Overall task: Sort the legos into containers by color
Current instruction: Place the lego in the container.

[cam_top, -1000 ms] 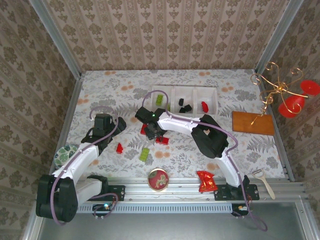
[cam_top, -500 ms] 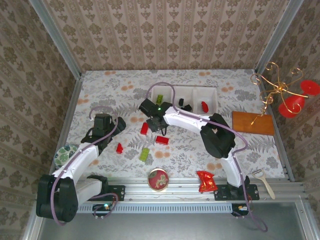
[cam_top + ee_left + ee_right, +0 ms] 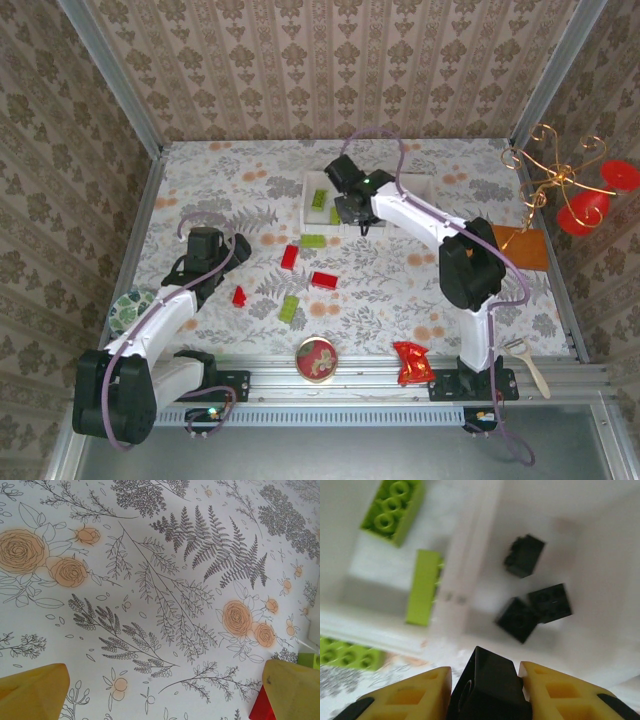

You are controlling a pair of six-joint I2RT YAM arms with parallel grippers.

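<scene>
Black brick (image 3: 487,692) — clenched between the yellow fingers (image 3: 410,695) of our right gripper (image 3: 485,672) — hangs at the near wall of the white tray (image 3: 475,535), by its middle compartment, where we see three loose black bricks (image 3: 550,602). Two lime-green bricks (image 3: 392,510) rest in the left compartment, and another green brick (image 3: 350,655) lies on the table just outside it. Our left gripper (image 3: 165,680) hovers over the flowered table (image 3: 150,580), jaws spread wide, holding nothing. Three red bricks (image 3: 323,279) and a stray green brick (image 3: 289,309) lie scattered nearer the arm bases than the tray.
</scene>
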